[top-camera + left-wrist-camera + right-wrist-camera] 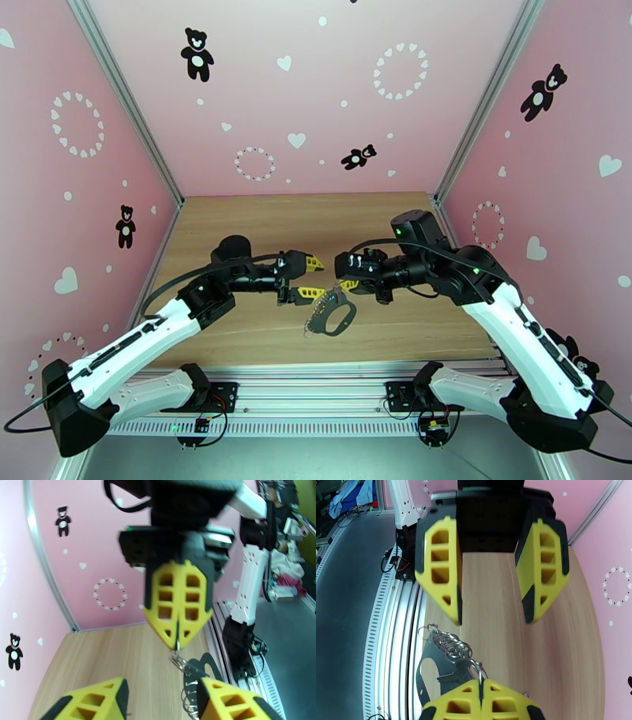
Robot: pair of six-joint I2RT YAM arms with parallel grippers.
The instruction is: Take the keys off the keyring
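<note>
The keyring [345, 317] is a dark oval loop hanging just above the wooden table, with a chain of small silver rings [450, 644] down along its left side. My right gripper [345, 284] is shut on the top ring [474, 666] of that chain; the left wrist view shows those shut fingers [177, 644] with the loop [207, 663] dangling below. My left gripper [320, 279] faces it from the left, open, with nothing between its fingers [438, 570]. Its lower finger is close beside the chain. I cannot make out the keys among the rings.
The wooden table [261, 229] has bare surface behind and to both sides of the grippers. Pink walls close it in at the left, back and right. An aluminium rail [316, 371] with the arm bases runs along the near edge.
</note>
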